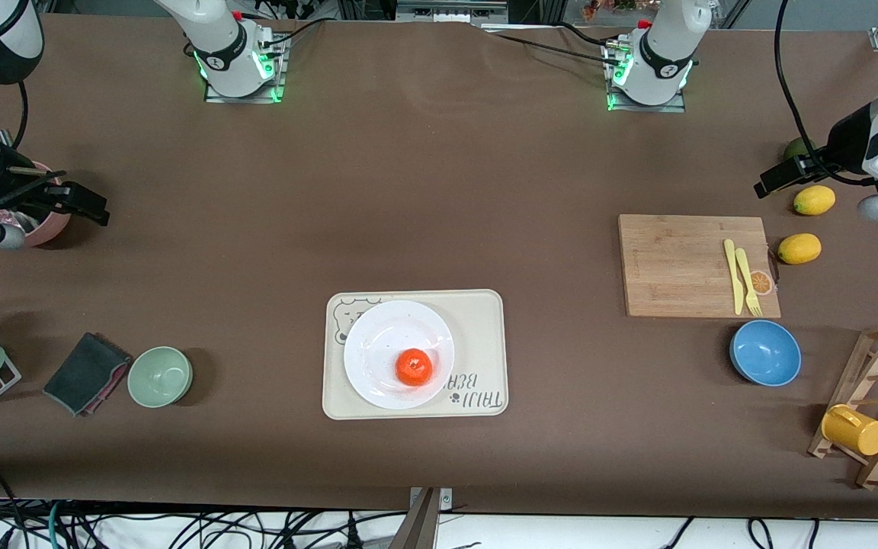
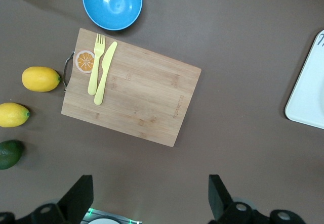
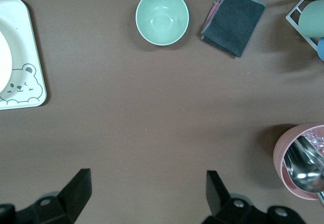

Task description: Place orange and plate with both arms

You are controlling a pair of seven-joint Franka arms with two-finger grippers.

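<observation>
The orange (image 1: 414, 367) sits on the white plate (image 1: 382, 335), on the part of it nearest the front camera. The plate rests on a cream bear-print tray (image 1: 485, 335) at the table's middle. My left gripper (image 1: 765, 185) is open and empty, up over the left arm's end of the table near the lemons; its wrist view shows its fingers (image 2: 81, 198) spread wide over bare table. My right gripper (image 1: 92, 207) is open and empty over the right arm's end, beside a pink cup; its fingers (image 3: 76, 191) are also spread wide. A sliver of the plate (image 3: 3, 62) shows in the right wrist view.
A wooden cutting board (image 1: 675, 267) carries a yellow knife and fork (image 1: 744, 278). Two lemons (image 1: 799, 248) and a green fruit (image 1: 796, 147) lie beside it. There is a blue bowl (image 1: 765, 353), a green bowl (image 1: 160, 376), a dark cloth (image 1: 84, 374), a pink cup (image 1: 46, 225) and a mug rack (image 1: 873, 427).
</observation>
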